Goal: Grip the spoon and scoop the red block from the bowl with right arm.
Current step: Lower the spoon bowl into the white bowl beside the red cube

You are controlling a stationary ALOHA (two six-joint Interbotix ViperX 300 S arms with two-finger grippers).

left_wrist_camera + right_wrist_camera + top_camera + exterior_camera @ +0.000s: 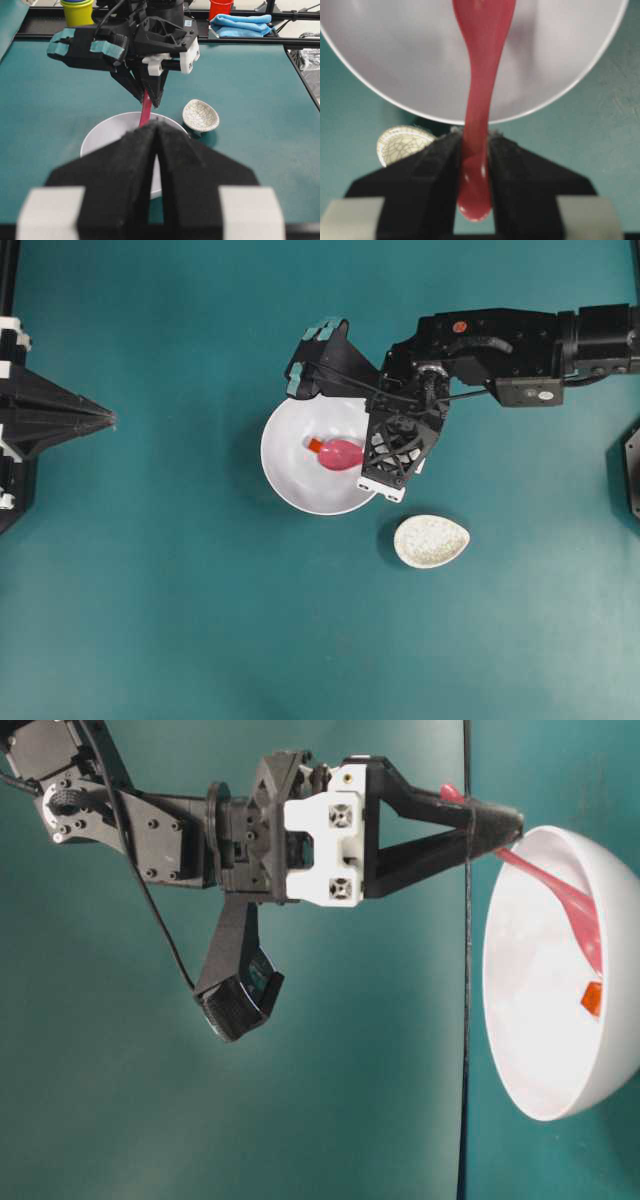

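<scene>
The teal worktop (pixel 180 620) carries everything. The right arm (pixel 500 340) reaches over the bowl's rim, its hand (pixel 474 150) clenched on the spoon's handle. The bowl (pixel 290 455) sits just under and ahead of that hand. The left hand (pixel 156 150) hangs pinched together, grasping nothing, facing the bowl from the far side. A speckled dish (pixel 431 541) lies beside the right hand. The spoon (pixel 340 453) slants from the fingers into the bowl. The block (pixel 315 444) touches the scoop's tip.
</scene>
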